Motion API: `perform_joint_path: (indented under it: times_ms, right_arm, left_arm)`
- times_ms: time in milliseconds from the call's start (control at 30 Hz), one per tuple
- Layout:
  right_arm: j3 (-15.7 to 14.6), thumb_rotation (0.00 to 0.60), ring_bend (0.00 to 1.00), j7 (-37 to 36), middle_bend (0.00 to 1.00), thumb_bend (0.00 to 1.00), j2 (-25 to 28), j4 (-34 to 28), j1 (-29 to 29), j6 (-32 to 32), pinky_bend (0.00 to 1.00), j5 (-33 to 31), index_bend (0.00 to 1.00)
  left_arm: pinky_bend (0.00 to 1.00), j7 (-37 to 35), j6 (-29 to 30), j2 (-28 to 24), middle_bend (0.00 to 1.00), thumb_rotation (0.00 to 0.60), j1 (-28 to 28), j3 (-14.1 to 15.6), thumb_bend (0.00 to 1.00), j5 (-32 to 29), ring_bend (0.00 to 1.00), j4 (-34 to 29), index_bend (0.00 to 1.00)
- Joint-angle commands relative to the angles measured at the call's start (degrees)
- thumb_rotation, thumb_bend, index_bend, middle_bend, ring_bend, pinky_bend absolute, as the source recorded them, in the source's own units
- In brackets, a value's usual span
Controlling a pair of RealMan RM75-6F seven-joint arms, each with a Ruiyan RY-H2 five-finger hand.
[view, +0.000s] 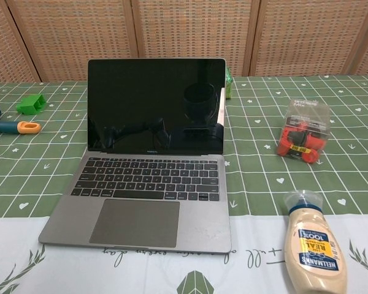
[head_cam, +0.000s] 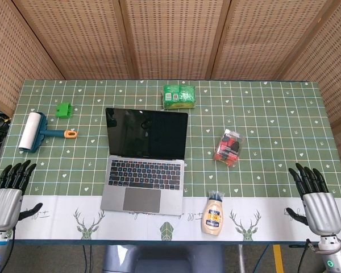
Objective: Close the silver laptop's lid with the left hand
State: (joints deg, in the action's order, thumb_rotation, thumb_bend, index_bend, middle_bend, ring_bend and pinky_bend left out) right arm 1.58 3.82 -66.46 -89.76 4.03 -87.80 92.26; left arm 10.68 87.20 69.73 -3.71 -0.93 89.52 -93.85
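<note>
The silver laptop (head_cam: 143, 170) (view: 146, 196) stands open in the middle of the table, its dark screen (head_cam: 146, 134) (view: 156, 105) upright and facing me. My left hand (head_cam: 7, 196) hovers at the table's near left corner, fingers spread, holding nothing, well to the left of the laptop. My right hand (head_cam: 316, 200) is at the near right corner, fingers spread and empty. Neither hand shows in the chest view.
A lint roller (head_cam: 35, 132) and a green block (head_cam: 63, 110) lie at the left. A green packet (head_cam: 178, 96) sits behind the laptop. A clear box of red items (head_cam: 229, 147) (view: 303, 138) and a mayonnaise bottle (head_cam: 213, 214) (view: 314, 248) lie to the right.
</note>
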Motion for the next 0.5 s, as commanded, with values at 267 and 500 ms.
perform_joint_path:
  times_ms: [267, 500]
  right_arm:
    - [0.31, 0.600, 0.00, -0.29, 0.00, 0.02, -0.01, 0.44, 0.43, 1.04, 0.00, -0.86, 0.00]
    - [0.51, 0.600, 0.00, -0.37, 0.00, 0.02, -0.10, 0.55, 0.56, 1.35, 0.00, -1.38, 0.00]
  left_arm:
    - [0.00, 2.37, -3.68, 0.59, 0.00, 0.600, -2.45, -1.38, 0.07, -2.12, 0.00, -1.15, 0.00]
    - [0.00, 1.68, -9.41, -2.69, 0.00, 0.600, -7.19, -4.58, 0.27, -4.25, 0.00, -5.94, 0.00]
